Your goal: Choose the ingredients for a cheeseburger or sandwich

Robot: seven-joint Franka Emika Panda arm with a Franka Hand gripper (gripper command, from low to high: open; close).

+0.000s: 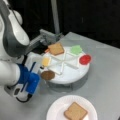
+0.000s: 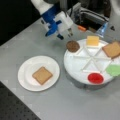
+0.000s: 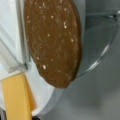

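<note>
1. Ingredients are sitting on a white divided tray (image 1: 72, 72) at the centre of a front view: a toast slice (image 1: 56, 48) at the tray's upper left, the yellow cheese square (image 1: 46, 61) on its left edge, the dark-brown patty (image 1: 47, 75) at its lower left rim, the green lettuce leaf (image 1: 76, 49) at the upper right and the red tomato disc (image 1: 85, 59) on the right edge. A second toast slice (image 1: 75, 111) is lying alone on the white round plate (image 1: 55, 110) at the bottom of the frame. The gripper (image 1: 33, 75), with its blue body, is hanging at the left, just beside the patty and the cheese; I cannot tell how wide its fingers are standing.

2. In a front view, the plate (image 2: 25, 75) is lying at the lower left with one toast slice (image 2: 42, 75) on it, so the sandwich is consisting of that single piece. The tray (image 2: 75, 67) is sitting at the right, carrying the patty (image 2: 72, 46) at its upper left rim, the cheese (image 2: 92, 40) at the top, the other toast slice (image 2: 112, 49) at the far right, the lettuce (image 2: 114, 70) below it and the tomato (image 2: 95, 78) at the bottom. The gripper (image 2: 63, 32) is hovering at the upper centre, just above and left of the patty, holding nothing that shows.

3. In the wrist view, the patty (image 3: 53, 40) is filling the upper middle, overhanging the tray's rim (image 3: 50, 100), with the cheese (image 3: 16, 97) at the lower left. The gripper's fingers are not showing here.
</note>
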